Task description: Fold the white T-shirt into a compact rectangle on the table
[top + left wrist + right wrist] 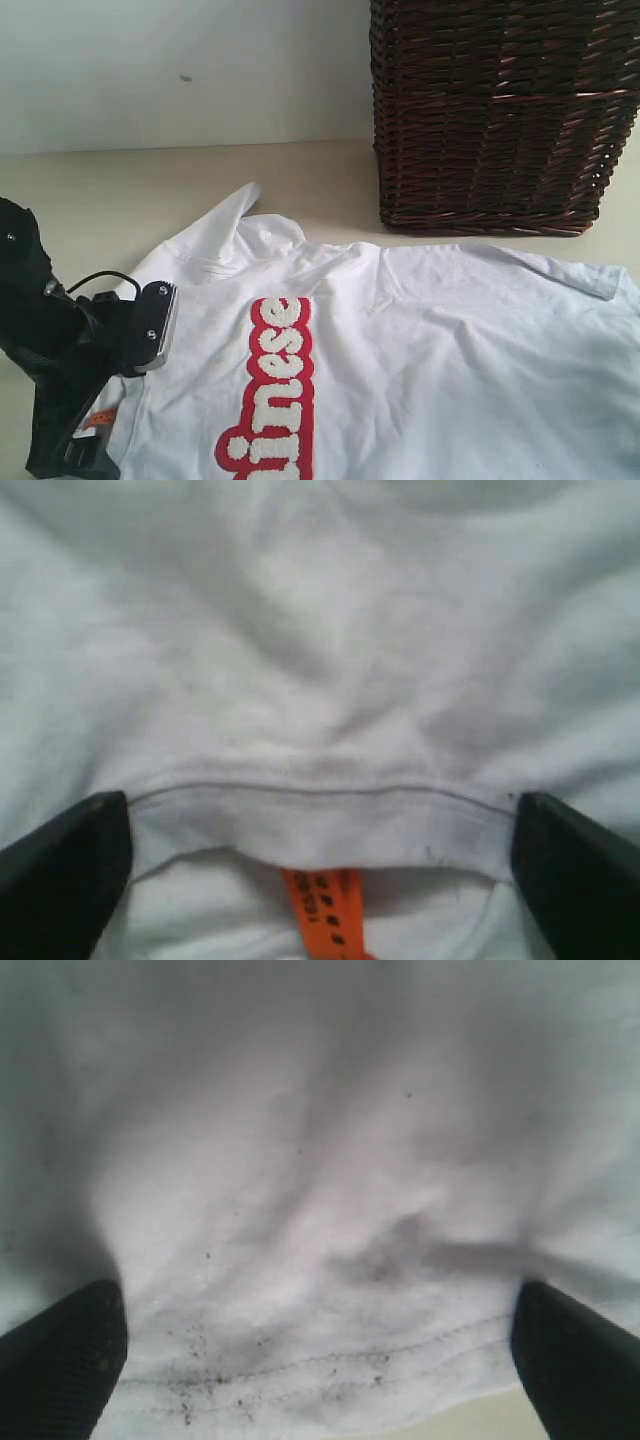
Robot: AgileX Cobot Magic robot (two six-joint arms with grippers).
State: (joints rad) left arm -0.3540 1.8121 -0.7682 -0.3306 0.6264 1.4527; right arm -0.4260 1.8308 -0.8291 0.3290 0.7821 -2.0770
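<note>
Shirt (430, 330) lies spread, print up, on counter (120, 190) near basket (500, 110). Your left hand (320, 835) stands wide over collar (320, 815), right hand (320, 1335) wide over stitched edge (330, 1372); neither grips cloth. Risk: you pinch one layer only, or lift unevenly, and fold goes crooked.

The wrinkled white T-shirt (320, 1160) fills the view, its stitched hem running between the dark fingers (60, 1360) of the right gripper (318, 1350), spread wide apart. Dark specks, perhaps lint, dot the hem. A cream sliver of surface (470, 1423) shows beyond.
</note>
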